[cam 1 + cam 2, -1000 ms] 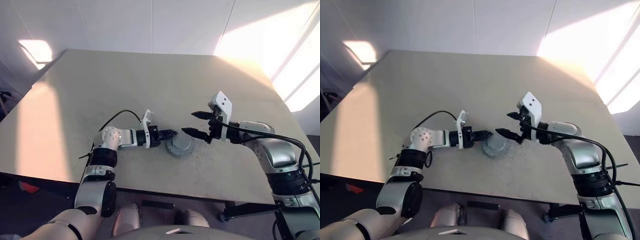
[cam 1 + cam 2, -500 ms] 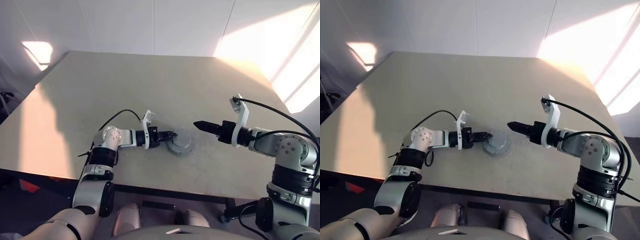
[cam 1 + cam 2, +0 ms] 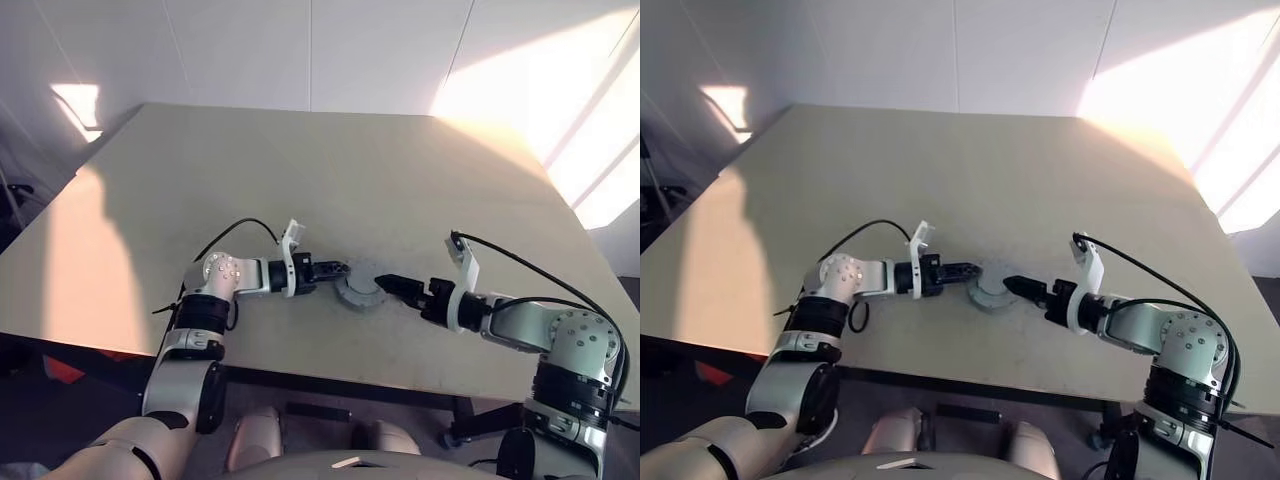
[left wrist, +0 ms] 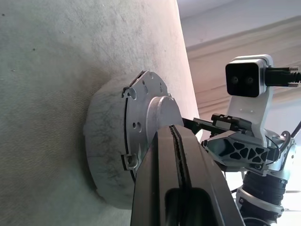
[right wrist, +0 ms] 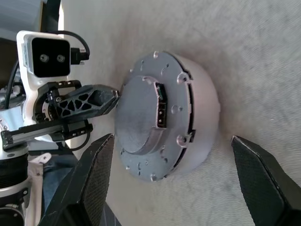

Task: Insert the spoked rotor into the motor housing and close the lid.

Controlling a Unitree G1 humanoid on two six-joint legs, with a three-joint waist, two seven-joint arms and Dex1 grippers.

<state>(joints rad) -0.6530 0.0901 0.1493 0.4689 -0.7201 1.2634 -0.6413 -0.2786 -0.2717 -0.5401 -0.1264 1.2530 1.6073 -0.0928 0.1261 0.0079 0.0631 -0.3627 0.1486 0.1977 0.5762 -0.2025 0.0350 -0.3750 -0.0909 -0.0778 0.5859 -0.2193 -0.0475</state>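
Note:
The round grey motor housing (image 3: 357,293) stands on the table near its front edge, with a flat grey lid (image 5: 141,122) lying on top of it. The spoked rotor is hidden. My left gripper (image 3: 342,268) is shut, and its tips rest against the lid's left edge (image 4: 150,117). On the housing's other side my right gripper (image 3: 386,283) is low over the table and open. Its fingers (image 5: 94,179) are spread wide, pointing at the housing, a little apart from it and holding nothing.
The beige table (image 3: 300,170) stretches bare behind and beside the housing. Its front edge (image 3: 330,375) runs close below both grippers. A black cable (image 3: 235,232) loops over the left forearm.
My right arm has come down from above the table, rolled its wrist and drawn back, and now points low at the housing's right side. The left gripper stayed against the lid.

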